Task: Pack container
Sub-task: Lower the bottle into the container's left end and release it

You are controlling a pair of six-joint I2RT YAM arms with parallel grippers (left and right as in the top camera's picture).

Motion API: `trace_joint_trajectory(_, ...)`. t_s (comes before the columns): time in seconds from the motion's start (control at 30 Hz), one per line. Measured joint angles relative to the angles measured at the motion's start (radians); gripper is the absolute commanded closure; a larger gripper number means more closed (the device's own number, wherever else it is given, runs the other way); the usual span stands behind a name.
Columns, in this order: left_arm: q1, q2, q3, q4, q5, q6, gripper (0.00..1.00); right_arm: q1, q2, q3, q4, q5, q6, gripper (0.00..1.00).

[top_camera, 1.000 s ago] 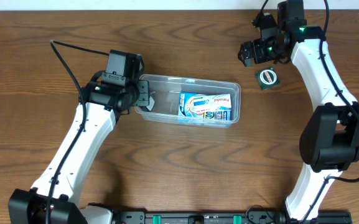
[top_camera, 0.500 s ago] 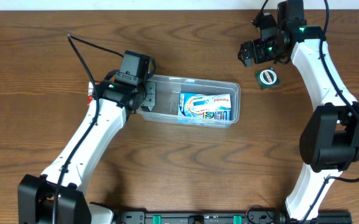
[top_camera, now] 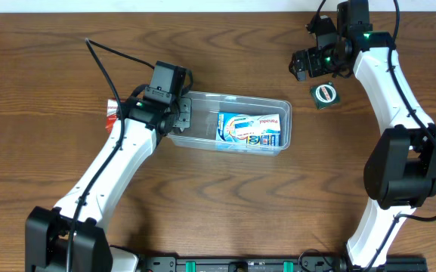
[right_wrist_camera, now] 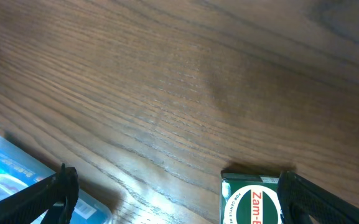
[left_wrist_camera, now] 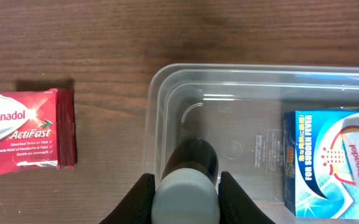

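Lying flat in the clear container (top_camera: 206, 121), one blue box (top_camera: 252, 128).

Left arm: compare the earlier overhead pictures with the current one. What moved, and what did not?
The left arm swung right and toward the far edge, shifting the left gripper further over the container's left end and uncovering the red Panadol ActiFast packet. It stays shut on a small grey-capped bottle. The container, blue Panadol box, Zam-Buk tin and open right gripper did not move.
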Motion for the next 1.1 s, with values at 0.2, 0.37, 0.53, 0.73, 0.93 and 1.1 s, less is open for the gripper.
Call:
trace_joint_trajectory(0.2,-0.001,0.031,0.000,0.004,-0.003,0.000,0.94,0.000,0.000,0.000,0.000,0.000,0.000,0.01)
trace_joint_trajectory(0.37,-0.001,0.054,0.000,0.010,-0.003,0.000,0.94,0.000,0.000,0.000,0.000,0.000,0.000,0.01)
trace_joint_trajectory(0.53,-0.001,0.082,0.000,0.011,-0.003,0.000,0.93,0.000,0.000,0.000,0.000,0.000,0.000,0.01)
trace_joint_trajectory(0.73,-0.001,0.084,0.002,0.015,-0.007,0.000,0.68,0.000,0.000,0.000,0.000,0.000,0.000,0.01)
trace_joint_trajectory(0.93,-0.002,0.085,0.002,0.014,-0.018,0.001,0.67,0.000,0.000,0.000,0.000,0.000,0.000,0.01)
trace_joint_trajectory(1.1,-0.002,0.086,0.004,0.016,-0.020,0.004,0.88,0.000,0.000,0.000,0.000,0.000,0.000,0.01)
